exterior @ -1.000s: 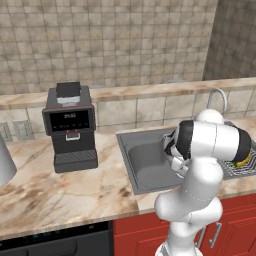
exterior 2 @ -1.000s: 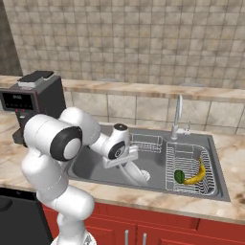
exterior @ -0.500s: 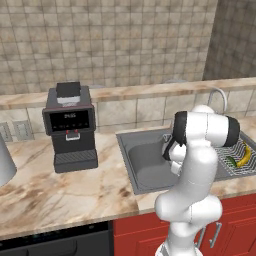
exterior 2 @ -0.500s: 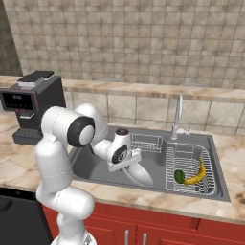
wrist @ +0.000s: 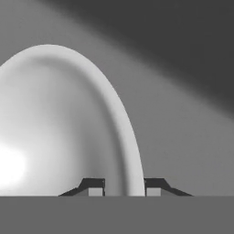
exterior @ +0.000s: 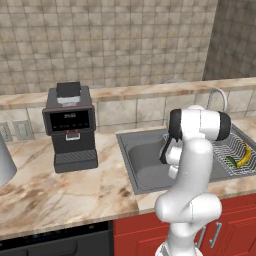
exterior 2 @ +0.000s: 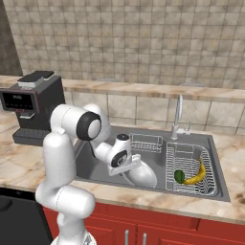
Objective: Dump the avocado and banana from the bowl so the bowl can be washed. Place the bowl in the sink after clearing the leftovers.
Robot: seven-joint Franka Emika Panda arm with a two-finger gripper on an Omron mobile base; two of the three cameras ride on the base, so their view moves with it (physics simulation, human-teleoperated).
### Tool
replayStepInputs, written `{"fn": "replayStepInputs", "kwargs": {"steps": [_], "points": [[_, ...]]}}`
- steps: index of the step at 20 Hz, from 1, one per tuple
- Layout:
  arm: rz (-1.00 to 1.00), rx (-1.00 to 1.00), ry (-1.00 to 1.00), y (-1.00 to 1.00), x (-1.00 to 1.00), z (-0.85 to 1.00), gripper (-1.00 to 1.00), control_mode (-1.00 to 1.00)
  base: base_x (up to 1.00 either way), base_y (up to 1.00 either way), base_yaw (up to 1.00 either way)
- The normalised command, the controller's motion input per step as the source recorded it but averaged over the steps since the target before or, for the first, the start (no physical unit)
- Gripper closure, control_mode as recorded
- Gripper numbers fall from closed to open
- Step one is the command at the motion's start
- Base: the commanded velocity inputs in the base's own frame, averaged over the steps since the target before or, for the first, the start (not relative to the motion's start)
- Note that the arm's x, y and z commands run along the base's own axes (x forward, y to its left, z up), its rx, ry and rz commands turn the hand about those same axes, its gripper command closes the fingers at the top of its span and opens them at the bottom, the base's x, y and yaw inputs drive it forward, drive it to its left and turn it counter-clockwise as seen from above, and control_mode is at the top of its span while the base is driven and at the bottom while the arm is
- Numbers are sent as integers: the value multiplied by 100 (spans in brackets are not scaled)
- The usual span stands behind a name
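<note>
My claw is low in the middle of the hand view. Its two fingertips sit on each side of the bowl's rim. I cannot tell if they squeeze the rim or have let go.

In the right base view the bowl is tipped up on its edge inside the sink, near the middle of the picture. The banana and the avocado lie side by side in the wire rack, at the right. The tap stands just behind the rack. A coffee machine sits on the worktop, at the left of the left base view.
</note>
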Motion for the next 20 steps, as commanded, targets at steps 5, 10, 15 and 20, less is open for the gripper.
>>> {"fn": "replayStepInputs", "kwargs": {"steps": [5,10,15,20], "points": [[0,2,0,4,11,0,-100,-100,0,0,0],[-2,0,1,13,0,9,-100,-100,0,0,0],[-12,-2,-3,44,-1,51,-100,-100,0,0,0],[-14,-1,-8,39,-7,90,-100,-100,0,0,0]]}}
